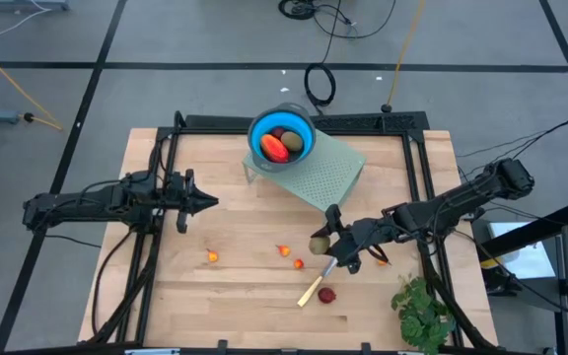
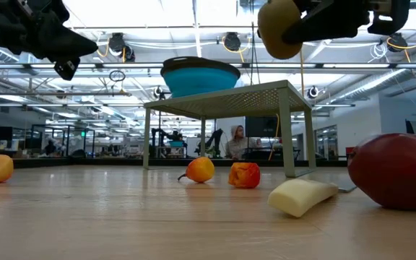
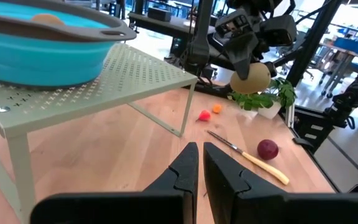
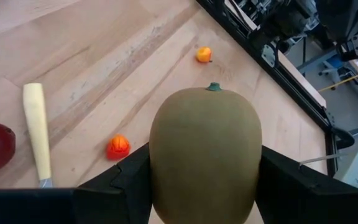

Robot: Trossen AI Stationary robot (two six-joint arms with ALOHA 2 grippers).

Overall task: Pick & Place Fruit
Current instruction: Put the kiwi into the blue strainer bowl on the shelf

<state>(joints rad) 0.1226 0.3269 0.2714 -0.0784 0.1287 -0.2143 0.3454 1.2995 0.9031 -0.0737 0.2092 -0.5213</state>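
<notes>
Right end effector [image 1: 321, 243] pinching brownish-green oval fruit [image 4: 205, 154], raised clear above wooden bench [image 1: 235, 296], over pale-handled knife [image 1: 312, 290]. Dark red ball [image 1: 326, 295] just beside knife handle. Tiny orange-red pieces [image 1: 211, 256] scattered on bench. Blue round bowl [image 1: 281, 135] on pale green perforated stand [image 1: 319, 171] holds more fruit. Left end effector [image 1: 208, 201] pressed together, empty, hovering at bench's left.
</notes>
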